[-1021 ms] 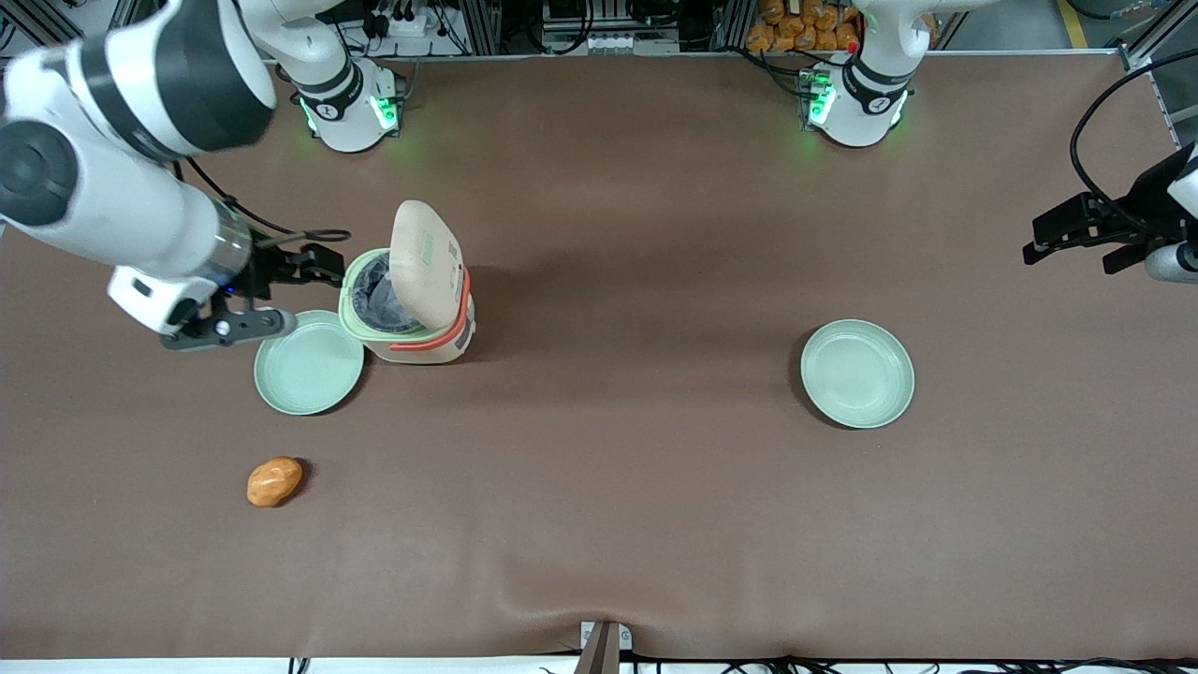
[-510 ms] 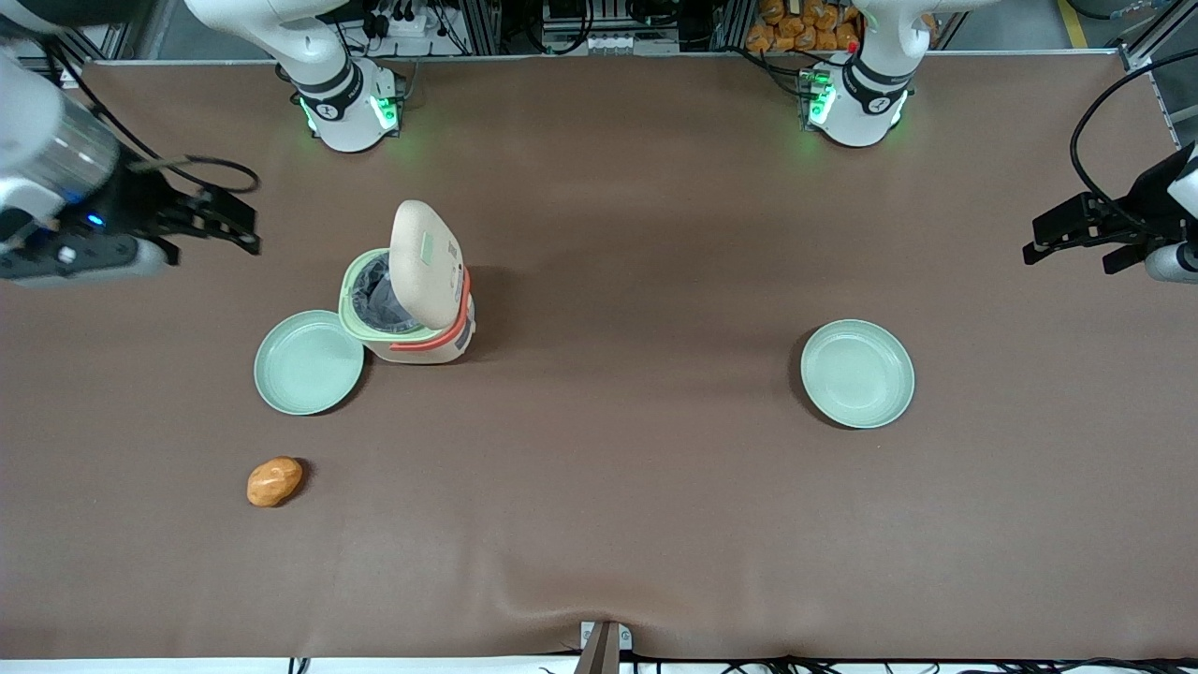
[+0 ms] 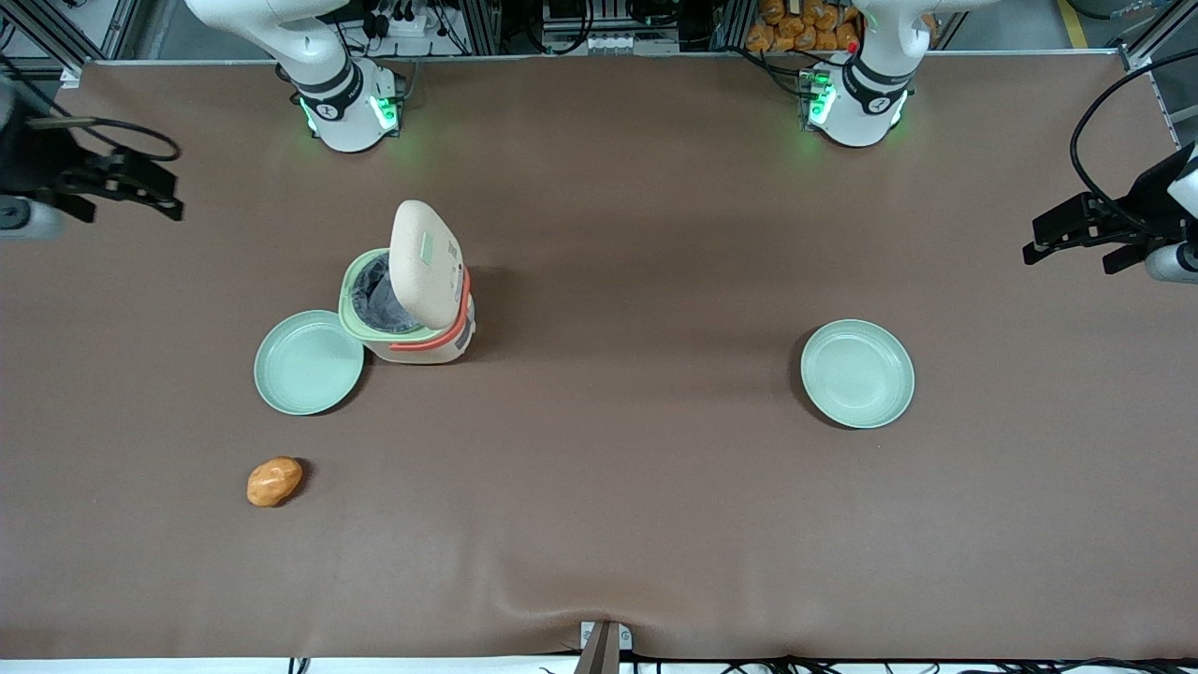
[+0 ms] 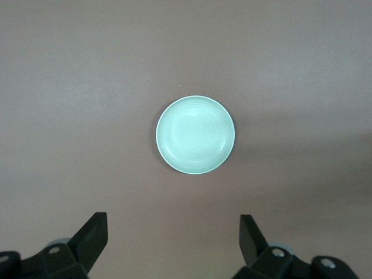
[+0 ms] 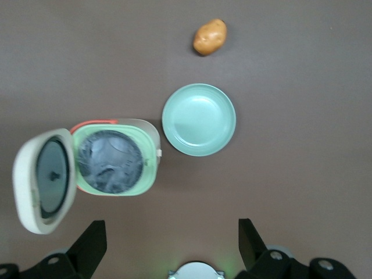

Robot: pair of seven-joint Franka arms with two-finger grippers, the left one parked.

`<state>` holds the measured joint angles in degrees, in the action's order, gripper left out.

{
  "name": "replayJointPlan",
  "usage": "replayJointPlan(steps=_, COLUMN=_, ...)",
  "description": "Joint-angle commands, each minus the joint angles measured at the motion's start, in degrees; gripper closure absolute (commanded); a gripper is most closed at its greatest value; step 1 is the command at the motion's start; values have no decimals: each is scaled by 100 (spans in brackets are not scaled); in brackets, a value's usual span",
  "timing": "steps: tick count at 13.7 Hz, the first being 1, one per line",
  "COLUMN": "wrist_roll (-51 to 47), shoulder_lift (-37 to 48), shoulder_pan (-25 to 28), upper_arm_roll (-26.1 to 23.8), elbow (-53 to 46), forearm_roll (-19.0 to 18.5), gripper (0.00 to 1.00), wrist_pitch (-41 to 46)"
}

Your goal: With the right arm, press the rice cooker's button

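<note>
The rice cooker (image 3: 412, 309) stands on the brown table with its cream lid (image 3: 426, 262) raised and the grey inner pot (image 3: 379, 298) showing. The right wrist view looks down on it (image 5: 116, 160), lid (image 5: 43, 180) swung open. My right gripper (image 3: 131, 187) is open and empty, high up at the working arm's end of the table, well apart from the cooker. Its two fingers (image 5: 93, 241) stand wide apart over bare table.
A pale green plate (image 3: 309, 363) lies beside the cooker, also seen in the right wrist view (image 5: 199, 119). An orange-brown potato (image 3: 274, 481) lies nearer the front camera. A second plate (image 3: 857, 373) lies toward the parked arm's end.
My right gripper has drawn back from the cooker's rim, up and away toward the working arm's end of the table. The cooker stays open and has not moved.
</note>
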<state>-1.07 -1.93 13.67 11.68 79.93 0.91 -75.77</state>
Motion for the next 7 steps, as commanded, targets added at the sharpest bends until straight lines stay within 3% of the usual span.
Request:
replayJointPlan(steps=1, wrist_roll=291, shoulder_lift=26, shoulder_pan=-49, upper_arm_roll=115, elbow=-21, forearm_roll=-12, gripper=0, wrist_pitch=98)
replayJointPlan(steps=7, wrist_roll=300, shoulder_lift=17, shoulder_pan=-49, upper_arm_roll=150, elbow=-12, forearm_roll=-12, gripper=0, wrist_pitch=132)
